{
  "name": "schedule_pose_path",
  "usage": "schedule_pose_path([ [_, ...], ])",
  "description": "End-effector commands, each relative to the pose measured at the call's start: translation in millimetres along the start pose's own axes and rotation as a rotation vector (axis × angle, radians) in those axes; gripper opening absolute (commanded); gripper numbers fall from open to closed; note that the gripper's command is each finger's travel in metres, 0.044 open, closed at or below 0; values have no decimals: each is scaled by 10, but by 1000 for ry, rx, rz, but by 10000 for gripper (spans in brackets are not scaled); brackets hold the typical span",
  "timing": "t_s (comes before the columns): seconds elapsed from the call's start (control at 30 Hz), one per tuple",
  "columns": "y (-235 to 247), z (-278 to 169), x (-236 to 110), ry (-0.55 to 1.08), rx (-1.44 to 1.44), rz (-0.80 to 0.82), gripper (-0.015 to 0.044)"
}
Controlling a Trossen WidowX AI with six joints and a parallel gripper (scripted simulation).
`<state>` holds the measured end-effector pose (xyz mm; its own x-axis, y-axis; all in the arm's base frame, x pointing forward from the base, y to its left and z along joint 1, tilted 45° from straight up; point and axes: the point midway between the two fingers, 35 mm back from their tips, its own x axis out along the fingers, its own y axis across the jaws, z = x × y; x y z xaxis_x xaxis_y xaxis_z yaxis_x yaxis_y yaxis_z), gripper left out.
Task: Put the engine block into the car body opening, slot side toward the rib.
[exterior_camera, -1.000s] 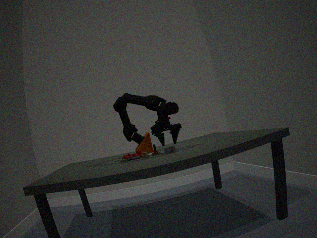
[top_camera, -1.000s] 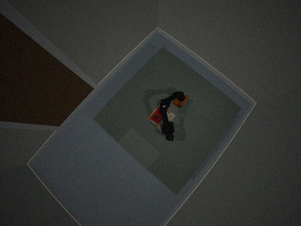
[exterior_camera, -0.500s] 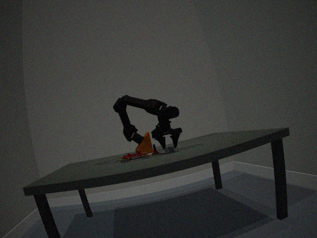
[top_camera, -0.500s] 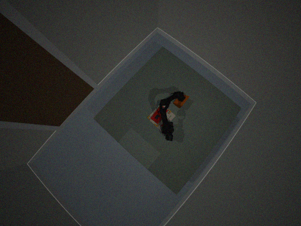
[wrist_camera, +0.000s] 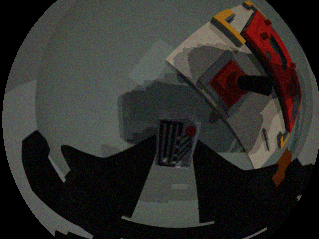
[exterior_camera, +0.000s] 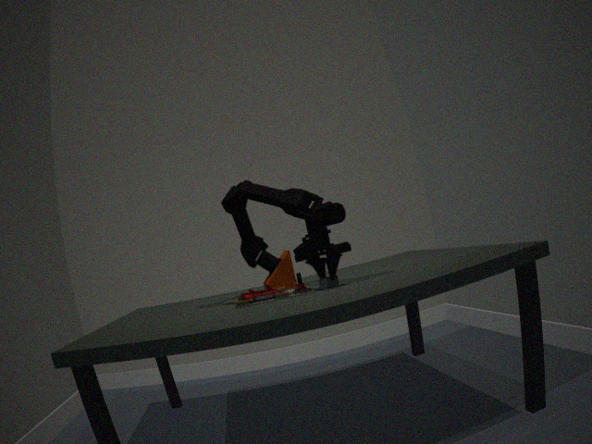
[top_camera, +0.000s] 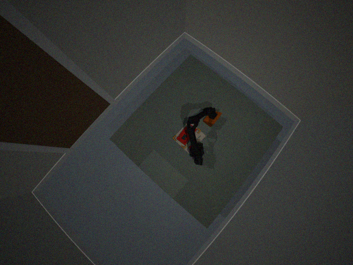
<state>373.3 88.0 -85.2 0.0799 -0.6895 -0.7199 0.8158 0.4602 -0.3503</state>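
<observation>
Bench (exterior_camera: 430, 281) surface carries everything here, and in the exterior view the row begins at the left with the car body (exterior_camera: 267, 295), a low red and pale piece lying flat. Just behind it stands an orange wedge (exterior_camera: 282, 276), where the arm's base meets the bench. The arm arches up over both and bends down on the right, so the gripper (exterior_camera: 327, 277) points straight down, clear of the car body and free to work from above.

At the right end of that row the engine block (exterior_camera: 328, 283) sits on the bench, small and grey, beside the car body and not yet in it. The wrist view shows the block (wrist_camera: 175, 142) between two dark fingers, which have drawn in against its sides; by my reading the gripper is closed on the engine block, with the block resting on the bench. A vertical approach suits this, since the block can be lifted and lowered without tilting.

Further right in the wrist view the car body (wrist_camera: 275, 60) shows a square red-rimmed opening (wrist_camera: 222, 70), near the block but apart from it. The rib and the block's slot are too dim to make out, so I cannot tell whether the block is turned correctly. The seating push is yet to come.
</observation>
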Motion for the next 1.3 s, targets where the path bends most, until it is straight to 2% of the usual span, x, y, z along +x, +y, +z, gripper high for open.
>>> schedule_pose_path([
  [0.0,-6,1,7,-3,-4,-2,78],
  [0.1,16,-2,-18,-7,-9,9,0],
  [0.33,106,-15,-143,-23,-26,53,0],
  [1.27,65,-11,-985,-1,-12,16,0],
])
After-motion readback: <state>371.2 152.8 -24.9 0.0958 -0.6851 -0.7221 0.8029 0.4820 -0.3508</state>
